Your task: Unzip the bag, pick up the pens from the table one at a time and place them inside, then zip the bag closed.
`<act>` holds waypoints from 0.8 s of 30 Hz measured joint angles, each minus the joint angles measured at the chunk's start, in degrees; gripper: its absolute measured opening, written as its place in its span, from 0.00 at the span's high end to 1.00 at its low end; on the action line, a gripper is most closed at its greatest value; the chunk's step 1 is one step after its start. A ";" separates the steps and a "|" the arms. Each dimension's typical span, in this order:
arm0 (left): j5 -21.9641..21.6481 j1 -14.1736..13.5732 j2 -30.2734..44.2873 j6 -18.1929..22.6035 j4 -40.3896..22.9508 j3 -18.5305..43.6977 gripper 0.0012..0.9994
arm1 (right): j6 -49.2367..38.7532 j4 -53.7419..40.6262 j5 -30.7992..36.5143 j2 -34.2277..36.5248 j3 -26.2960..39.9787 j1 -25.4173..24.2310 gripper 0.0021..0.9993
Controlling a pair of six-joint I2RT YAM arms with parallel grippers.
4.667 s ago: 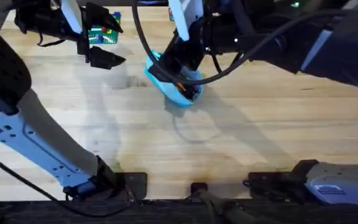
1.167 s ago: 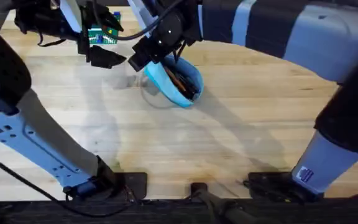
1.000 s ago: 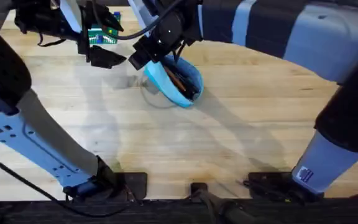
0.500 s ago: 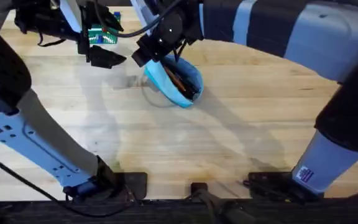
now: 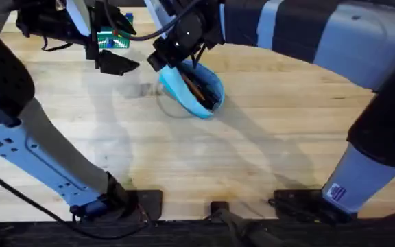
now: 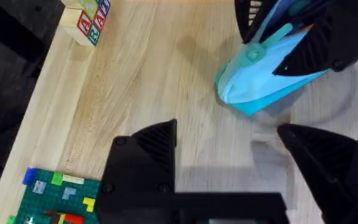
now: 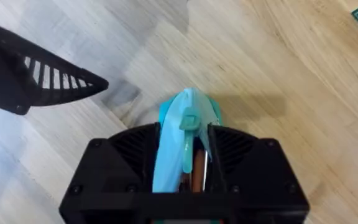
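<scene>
The light-blue bag (image 5: 184, 88) lies on the table (image 5: 252, 158) at the back middle, its zipper gaping. Orange and dark pens (image 5: 199, 89) show inside it. My right gripper (image 5: 164, 58) reaches across to the bag's left end and is closing on it. In the right wrist view the bag's tip (image 7: 188, 102) and its zipper pull (image 7: 187, 127) sit between the right gripper's (image 7: 185, 134) fingers, with an orange pen (image 7: 197, 168) just behind. My left gripper (image 5: 115, 42) hovers open to the left of the bag (image 6: 263, 84), holding nothing (image 6: 229, 149).
A green brick plate (image 5: 112, 39) with small coloured pieces lies at the back left under the left gripper, also seen as the plate (image 6: 55, 199). Lettered wooden blocks (image 6: 87, 17) stand near the table's far edge. The table's near half is bare wood.
The right arm has swung from above the bag's middle to its left end and is closing there. Over the last second it has edged slightly toward the back. The left arm stays put.
</scene>
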 joint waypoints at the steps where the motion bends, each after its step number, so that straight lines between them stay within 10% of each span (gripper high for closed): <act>1: 0.00 0.00 0.00 0.02 0.00 0.00 0.01 | 0.00 0.04 0.00 0.04 0.00 0.00 0.55; 24: 0.00 0.00 0.00 0.00 -0.20 0.00 0.01 | 0.00 0.63 0.00 0.31 0.00 -0.03 0.62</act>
